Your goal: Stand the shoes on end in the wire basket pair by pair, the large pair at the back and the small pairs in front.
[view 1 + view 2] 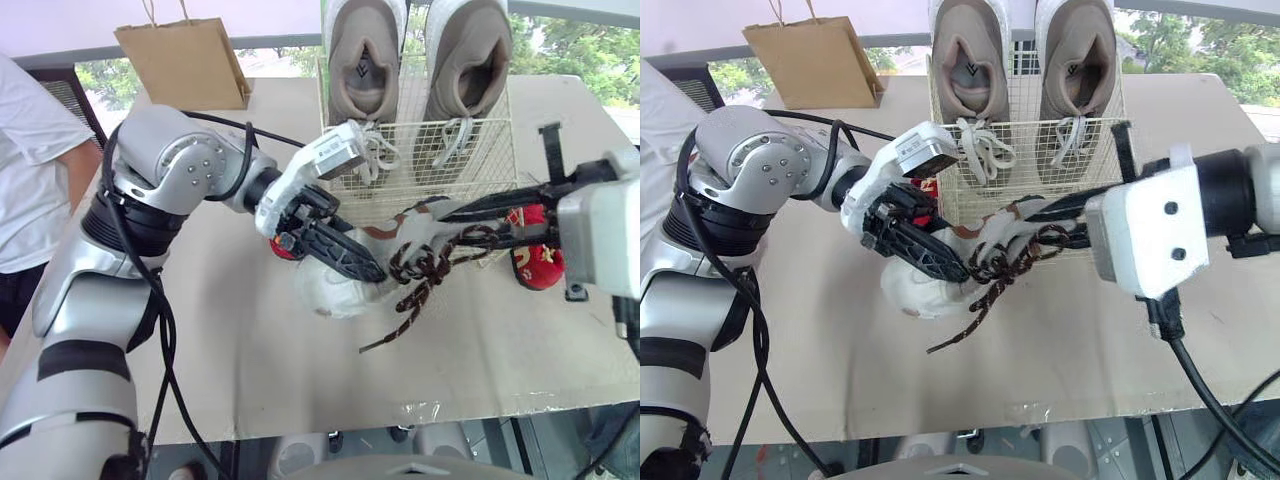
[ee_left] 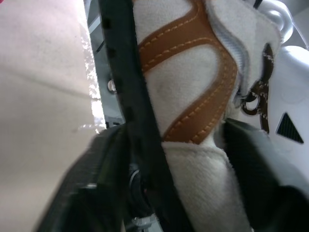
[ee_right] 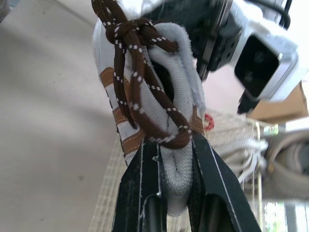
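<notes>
Person (image 1: 28, 170) in a white shirt stands at the far left edge, beside the desk (image 1: 250, 360). A brown paper bag (image 1: 185, 62) stands upright at the desk's back left, well apart from the shoes.

Left gripper (image 1: 360, 265): reaches in from the left, just in front of the basket. Jaws are closing on the white shoe (image 1: 335, 288). The left wrist view shows one black finger (image 2: 128, 87) across its tan-striped side and the other against its far side.

White shoe: outside the basket, just in front of its front wall, held by the right gripper. Its rounded lower end is in the air, well above the desk. Brown laces (image 1: 425, 275) hang loose from it, with one end dangling above the desk.

Basket (image 1: 495, 150): white wire, at the back centre of the desk. The grey pair (image 1: 365, 60) stands on end side by side inside it, heels up and well above the rim, openings facing the camera. Their white laces drape over the front wall.

Red shoe (image 1: 537, 262): on the desk just beside the basket's right front corner, partly hidden by the right arm.

Right gripper (image 3: 174, 145): comes in from the right. Jaws are clamped on the white shoe's padded edge, just below the lace knot.
</notes>
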Available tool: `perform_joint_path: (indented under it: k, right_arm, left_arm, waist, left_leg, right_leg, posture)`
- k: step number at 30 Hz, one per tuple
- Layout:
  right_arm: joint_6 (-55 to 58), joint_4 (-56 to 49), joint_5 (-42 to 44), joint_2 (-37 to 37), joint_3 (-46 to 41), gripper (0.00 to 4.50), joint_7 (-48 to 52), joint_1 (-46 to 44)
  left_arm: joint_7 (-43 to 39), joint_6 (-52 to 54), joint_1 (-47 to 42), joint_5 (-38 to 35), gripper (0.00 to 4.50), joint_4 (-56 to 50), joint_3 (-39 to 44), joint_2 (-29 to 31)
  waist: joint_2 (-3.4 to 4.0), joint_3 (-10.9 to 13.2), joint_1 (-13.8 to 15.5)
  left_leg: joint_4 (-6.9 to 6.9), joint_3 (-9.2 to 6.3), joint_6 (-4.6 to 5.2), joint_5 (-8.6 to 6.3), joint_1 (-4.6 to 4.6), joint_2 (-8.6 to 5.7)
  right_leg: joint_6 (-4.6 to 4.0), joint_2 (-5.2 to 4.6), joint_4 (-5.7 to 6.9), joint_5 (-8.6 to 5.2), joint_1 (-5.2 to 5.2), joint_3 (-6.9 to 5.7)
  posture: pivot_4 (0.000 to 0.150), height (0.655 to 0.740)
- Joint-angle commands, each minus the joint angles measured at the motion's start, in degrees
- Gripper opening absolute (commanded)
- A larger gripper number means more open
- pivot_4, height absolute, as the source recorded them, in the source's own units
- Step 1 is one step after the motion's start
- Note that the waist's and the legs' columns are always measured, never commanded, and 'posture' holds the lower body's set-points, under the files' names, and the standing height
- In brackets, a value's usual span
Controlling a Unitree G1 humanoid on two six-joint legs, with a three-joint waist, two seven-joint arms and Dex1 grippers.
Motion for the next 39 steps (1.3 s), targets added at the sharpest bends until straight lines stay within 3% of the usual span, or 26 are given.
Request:
perform_joint_path:
  k: [1, 3, 5, 8, 9, 10, 11, 12, 13, 17, 19, 26, 29, 30, 31, 34, 39]
  right_arm:
    - [5.5, 1.4, 1.0, 1.4, -2.0, 0.00, -2.1, -2.7]
    - [11.0, 1.5, 3.9, 0.7, -5.9, 0.82, -3.5, 1.5]
    - [14.0, 1.4, 5.1, 0.4, -10.1, 1.51, -4.8, 6.2]
    - [23.0, 0.2, 10.3, 2.6, -20.7, 3.04, -10.5, 16.2]
    - [25.9, -0.3, 12.4, 3.2, -23.8, 3.33, -12.3, 19.0]
    - [30.6, -0.6, 20.2, 4.7, -27.9, 3.33, -17.3, 22.3]
    - [33.6, -0.9, 26.1, 5.7, -30.7, 4.10, -21.1, 24.3]
    - [34.6, -1.6, 34.7, 7.5, -32.3, 4.42, -27.9, 27.6]
    - [34.7, -2.8, 40.9, 9.1, -33.1, 4.43, -33.5, 30.2]
    - [29.5, -6.2, 58.3, 11.4, -29.0, 4.43, -51.8, 34.0]
    - [24.5, -6.5, 63.1, 15.3, -22.6, 4.43, -61.6, 29.4]
    - [20.2, -4.5, 66.6, 20.8, -11.8, 4.43, -77.6, 20.2]
    - [19.7, -4.8, 66.6, 21.7, -9.7, 3.64, -80.0, 19.2]
    - [19.5, -5.0, 67.0, 22.0, -9.4, 2.97, -80.4, 19.0]
    - [19.5, -5.2, 67.3, 22.0, -9.3, 2.86, -80.4, 18.8]
    - [19.8, -5.5, 66.9, 21.8, -9.1, 1.62, -80.2, 18.5]
    - [20.4, -5.7, 64.7, 20.6, -10.6, 0.09, -78.5, 18.7]
  left_arm:
    - [-0.6, -1.3, -0.2, -0.5, 1.24, 0.7, 4.4, -2.8]
    - [2.8, -0.5, 1.0, -2.2, 0.64, 3.6, 10.3, -5.3]
    - [5.9, 0.0, 2.5, -3.8, 0.59, 5.0, 15.5, -7.4]
    - [13.9, -0.9, 6.7, -5.5, 0.59, 4.1, 24.3, -10.9]
    - [16.4, -1.4, 7.9, -6.0, 0.59, 3.4, 26.7, -12.0]
    - [20.0, -2.6, 9.3, -6.4, 0.59, 2.4, 29.5, -13.7]
    - [22.5, -3.2, 10.1, -6.7, 0.59, 1.6, 31.4, -14.9]
    - [25.0, -5.5, 11.6, -6.4, 0.59, -0.5, 33.3, -16.4]
    - [27.3, -7.7, 13.0, -5.9, 0.59, -2.7, 34.6, -17.8]
    - [33.0, -11.9, 16.1, -5.9, 0.59, -8.1, 36.9, -21.7]
    - [33.3, -15.7, 18.7, -3.0, 0.59, -11.8, 34.7, -22.1]
    - [30.6, -23.1, 22.8, 0.8, 0.58, -16.2, 30.1, -21.4]
    - [29.7, -25.2, 23.5, 1.8, 0.58, -16.7, 29.1, -21.1]
    - [29.7, -25.7, 23.6, 2.0, 0.58, -16.7, 29.0, -21.1]
    - [29.6, -26.1, 23.7, 2.1, 0.58, -16.7, 28.9, -21.1]
    - [28.7, -26.0, 24.1, 1.5, 0.58, -16.6, 29.0, -20.2]
    - [33.1, -24.1, 24.9, -1.5, 2.90, -16.6, 31.9, -19.9]
  waist:
    - [0.00, 0.0, 0.1]
    - [-0.01, 0.0, 0.1]
    - [-0.06, 0.0, 0.2]
    - [-0.07, 0.0, 0.0]
    - [-0.07, 0.0, 0.0]
    - [-0.11, 0.0, -0.1]
    - [-0.15, 0.0, -0.1]
    - [-0.11, 0.0, -0.1]
    - [-0.11, 0.0, -0.1]
    - [-0.10, 0.0, -0.1]
    - [-0.13, 0.0, -0.4]
    - [-0.13, 0.0, 0.2]
    - [-0.13, 0.0, 0.0]
    - [-0.13, 0.0, 0.0]
    - [-0.13, 0.0, 0.0]
    - [-0.13, 0.0, 0.0]
    - [-0.13, 0.0, 0.0]
  left_leg:
    - [0.02, 0.00, 0.00, 0.00, 0.00, 0.00]
    - [0.12, 0.01, 0.01, 0.00, -0.01, -0.02]
    - [0.21, -0.04, 0.03, -0.01, -0.02, -0.02]
    - [0.36, -0.07, 0.04, -0.01, -0.01, 0.00]
    - [0.40, -0.08, 0.04, -0.02, 0.03, 0.00]
    - [0.37, -0.11, 0.04, -0.01, 0.08, 0.01]
    - [0.39, -0.13, 0.03, -0.01, 0.09, 0.07]
    - [0.46, -0.30, 0.02, -0.01, 0.19, 0.11]
    - [0.43, -0.32, 0.01, 0.00, 0.22, 0.12]
    - [0.42, -0.43, -0.01, -0.01, 0.31, 0.04]
    - [0.44, -0.40, -0.01, -0.01, 0.32, -0.02]
    - [0.46, -0.34, 0.02, -0.01, 0.39, -0.02]
    - [0.46, -0.32, 0.04, -0.02, 0.34, -0.03]
    - [0.46, -0.32, 0.05, -0.02, 0.32, -0.03]
    - [0.46, -0.32, 0.05, -0.02, 0.32, -0.03]
    - [0.46, -0.33, 0.05, -0.01, 0.34, -0.01]
    - [0.46, -0.34, 0.05, -0.02, 0.36, 0.06]
  right_leg:
    - [0.01, 0.00, 0.00, 0.00, 0.01, 0.00]
    - [0.03, -0.06, 0.03, -0.01, 0.04, 0.03]
    - [0.02, -0.12, 0.05, 0.00, 0.11, -0.02]
    - [0.02, -0.15, 0.13, 0.01, 0.18, -0.03]
    - [0.02, -0.15, 0.17, 0.01, 0.20, -0.04]
    - [-0.05, -0.15, 0.17, 0.06, 0.26, -0.04]
    - [-0.17, -0.11, 0.16, 0.14, 0.28, -0.09]
    - [-0.20, -0.17, 0.17, 0.15, 0.47, -0.08]
    - [-0.22, -0.28, 0.20, 0.17, 0.48, -0.06]
    - [-0.23, -0.51, 0.21, 0.16, 0.65, -0.13]
    - [-0.20, -0.31, 0.19, 0.15, 0.66, -0.16]
    - [-0.22, -0.14, 0.16, 0.16, 0.77, -0.27]
    - [-0.22, -0.12, 0.11, 0.17, 0.76, -0.24]
    - [-0.21, -0.10, 0.09, 0.17, 0.75, -0.24]
    - [-0.21, -0.08, 0.08, 0.17, 0.75, -0.25]
    - [-0.21, -0.04, 0.08, 0.16, 0.75, -0.25]
    - [-0.10, 0.03, 0.09, 0.09, 0.75, -0.25]
  posture:
    - [0.150, 0.7400]
    - [0.150, 0.7400]
    - [0.150, 0.7400]
    - [0.150, 0.7400]
    - [0.150, 0.7400]
    - [0.150, 0.7400]
    - [0.150, 0.7400]
    - [0.150, 0.7400]
    - [0.150, 0.7400]
    - [0.150, 0.7400]
    - [0.150, 0.7400]
    - [0.150, 0.7400]
    - [0.150, 0.7400]
    - [0.150, 0.7400]
    - [0.150, 0.7400]
    - [0.150, 0.7400]
    - [0.150, 0.7400]
